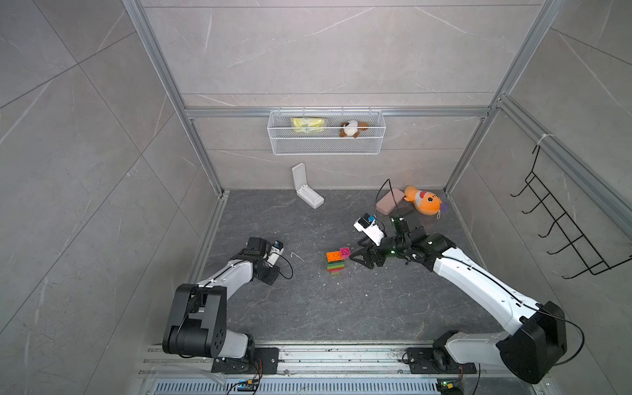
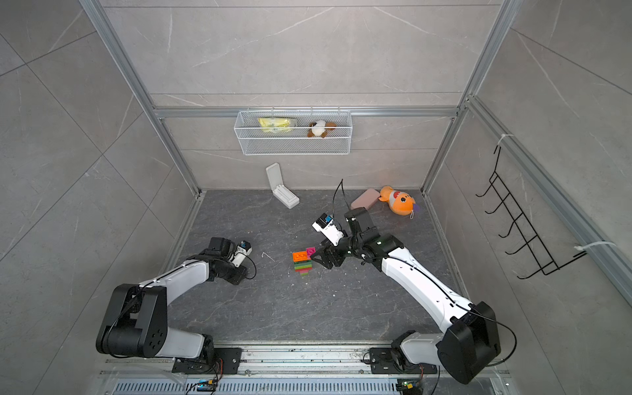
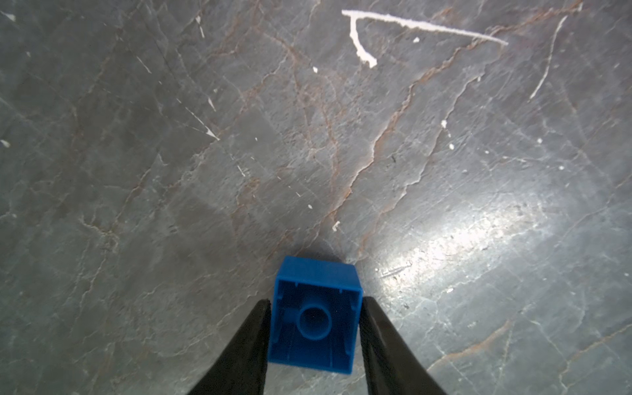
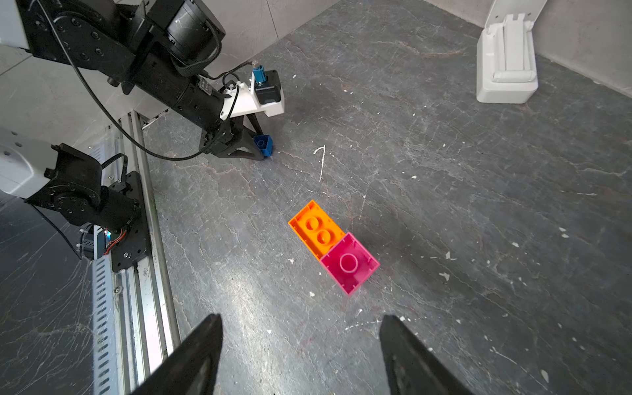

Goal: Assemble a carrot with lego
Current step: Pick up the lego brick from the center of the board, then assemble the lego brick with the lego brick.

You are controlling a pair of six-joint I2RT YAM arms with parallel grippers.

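One carrot [image 1: 337, 262], several bricks [image 3: 316, 318], two cases [image 1: 306, 191] [image 1: 387, 202], two plushes [image 1: 424, 201] [image 1: 352, 128].

A white hinged case [image 1: 309, 195] sits open at the far middle of the dark surface [image 1: 307, 307], lid upright. Far right, a pink case [image 1: 388, 201] lies just beside an orange plush fish [image 1: 424, 202]. A wire basket [image 1: 326, 147] on the back wall holds a yellow packet [image 1: 307, 124] and a small plush toy [image 1: 352, 129].
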